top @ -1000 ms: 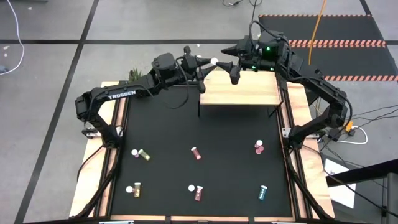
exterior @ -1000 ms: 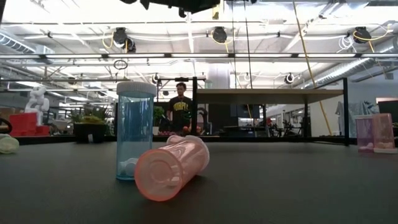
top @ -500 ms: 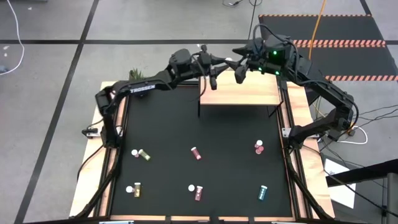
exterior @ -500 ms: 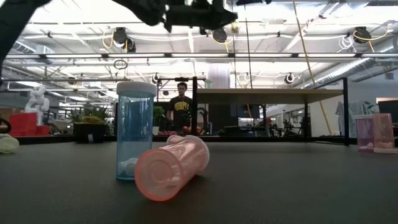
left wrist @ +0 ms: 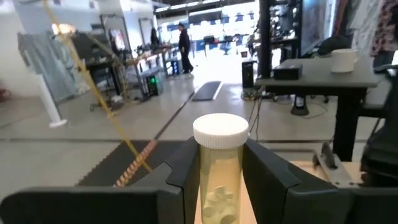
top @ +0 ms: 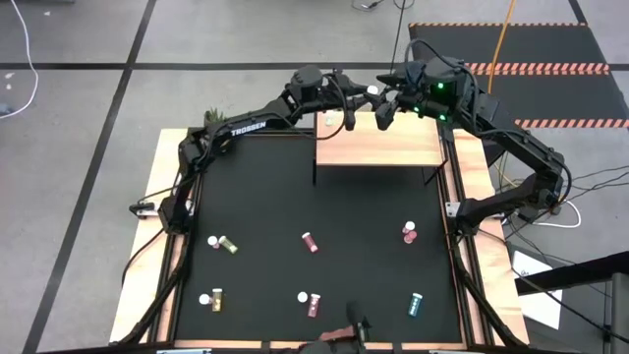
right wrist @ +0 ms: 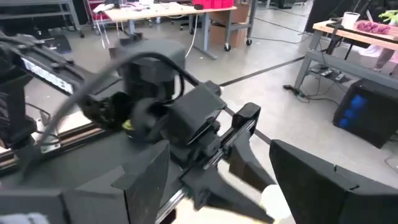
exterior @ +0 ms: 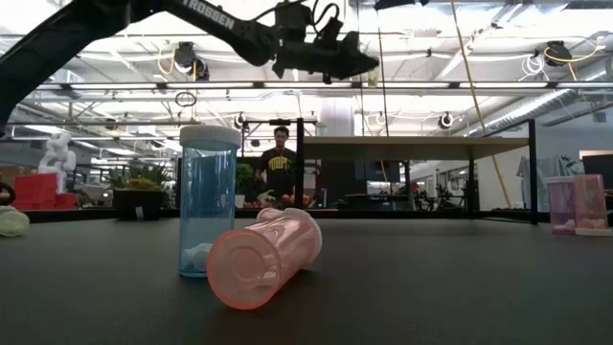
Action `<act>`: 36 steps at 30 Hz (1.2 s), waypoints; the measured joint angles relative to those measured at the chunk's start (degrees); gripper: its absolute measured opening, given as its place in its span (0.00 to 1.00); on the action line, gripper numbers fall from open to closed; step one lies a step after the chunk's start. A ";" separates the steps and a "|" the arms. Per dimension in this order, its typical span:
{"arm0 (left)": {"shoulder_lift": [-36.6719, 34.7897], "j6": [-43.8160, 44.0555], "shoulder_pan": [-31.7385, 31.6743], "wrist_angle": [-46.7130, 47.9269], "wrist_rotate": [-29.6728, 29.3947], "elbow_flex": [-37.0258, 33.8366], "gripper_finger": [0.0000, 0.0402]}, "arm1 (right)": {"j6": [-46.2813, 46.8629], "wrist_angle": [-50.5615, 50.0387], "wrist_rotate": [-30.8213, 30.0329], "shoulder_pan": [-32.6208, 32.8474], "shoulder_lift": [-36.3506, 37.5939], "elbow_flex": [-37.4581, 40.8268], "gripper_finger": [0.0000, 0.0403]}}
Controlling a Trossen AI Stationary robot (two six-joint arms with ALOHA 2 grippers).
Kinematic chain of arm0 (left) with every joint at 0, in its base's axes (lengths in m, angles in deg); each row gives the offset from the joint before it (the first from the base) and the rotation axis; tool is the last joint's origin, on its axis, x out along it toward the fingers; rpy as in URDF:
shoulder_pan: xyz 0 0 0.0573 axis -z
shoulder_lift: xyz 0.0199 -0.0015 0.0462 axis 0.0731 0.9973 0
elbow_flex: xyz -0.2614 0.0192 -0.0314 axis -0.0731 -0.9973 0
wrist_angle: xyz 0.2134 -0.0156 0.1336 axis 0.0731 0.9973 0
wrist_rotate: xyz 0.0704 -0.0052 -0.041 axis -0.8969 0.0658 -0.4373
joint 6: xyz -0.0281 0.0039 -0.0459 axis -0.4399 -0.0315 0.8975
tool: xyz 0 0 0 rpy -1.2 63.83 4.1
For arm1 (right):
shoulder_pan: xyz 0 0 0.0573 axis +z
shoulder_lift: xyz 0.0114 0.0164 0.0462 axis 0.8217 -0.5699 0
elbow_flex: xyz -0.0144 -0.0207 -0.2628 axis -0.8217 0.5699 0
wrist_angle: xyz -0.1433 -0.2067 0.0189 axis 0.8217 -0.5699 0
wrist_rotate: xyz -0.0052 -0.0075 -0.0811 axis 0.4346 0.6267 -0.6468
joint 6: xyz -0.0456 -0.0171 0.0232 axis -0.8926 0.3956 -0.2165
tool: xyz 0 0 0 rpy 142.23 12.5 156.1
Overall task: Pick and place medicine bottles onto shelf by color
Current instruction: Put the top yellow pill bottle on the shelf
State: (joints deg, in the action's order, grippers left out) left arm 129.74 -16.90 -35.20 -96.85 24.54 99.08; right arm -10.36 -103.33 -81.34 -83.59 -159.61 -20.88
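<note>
a: so, what's changed in the last second?

b: the left arm has swung in from the tabletop's left side, and its left claw (top: 346, 116) now hangs over the far left corner of the pale wood shelf (top: 393, 147). earlier it was short of the shelf edge. the right claw (top: 385, 106) has barely moved and waits just beside it over the shelf's far edge.

a: is the left claw carrying anything?

b: yes. the left wrist view shows its fingers (left wrist: 186, 177) pinched narrow on the sides of a yellow-gold bottle (left wrist: 219, 174), upright, white cap (left wrist: 221, 129) clear above them. the right claw is spread wide with nothing between its fingers.

a: meaning for the task?

b: i'd judge the carry is nearly done, with lowering and release onto the shelf left. a white-capped bottle already stands at the shelf's far left corner, so this wouldn't be the first bottle placed.

a: and the rest?

b: six spots on the black tabletop: a yellow-gold bottle (top: 227, 244), another (top: 215, 297), a dark red one (top: 311, 242), another (top: 314, 306), a pink one (top: 409, 233), a teal one (top: 416, 304).

a: materials?

b: bottles are see-through tinted plastic cylinders, smooth, with ribbed white caps and pale pills inside. the tabletop is matte black; the shelf is flat light wood on thin dark legs.
</note>
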 joint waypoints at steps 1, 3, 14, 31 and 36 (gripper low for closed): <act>0.15 0.03 -0.32 -0.09 -0.07 -0.14 0.27 | 0.00 0.06 0.03 -0.17 0.16 0.00 0.67; 0.49 0.68 -0.87 -0.43 -0.11 -0.15 0.27 | 0.00 0.09 0.04 -0.24 0.41 0.00 0.67; 1.73 -1.09 -1.75 5.86 2.24 -0.26 0.27 | 0.44 -3.45 0.13 -1.23 0.16 0.00 0.67; 1.34 5.63 -3.14 8.70 5.51 -1.66 0.27 | 0.60 -4.69 0.13 -1.23 4.41 7.95 0.67; 0.89 6.95 0.26 7.51 -2.86 -1.53 0.27 | 0.96 -3.18 1.75 -1.69 12.39 15.31 0.67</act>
State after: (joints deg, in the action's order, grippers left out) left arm 130.63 -9.96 -34.94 -89.34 21.68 97.56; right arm -9.39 -106.51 -79.59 -85.28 -147.22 -5.57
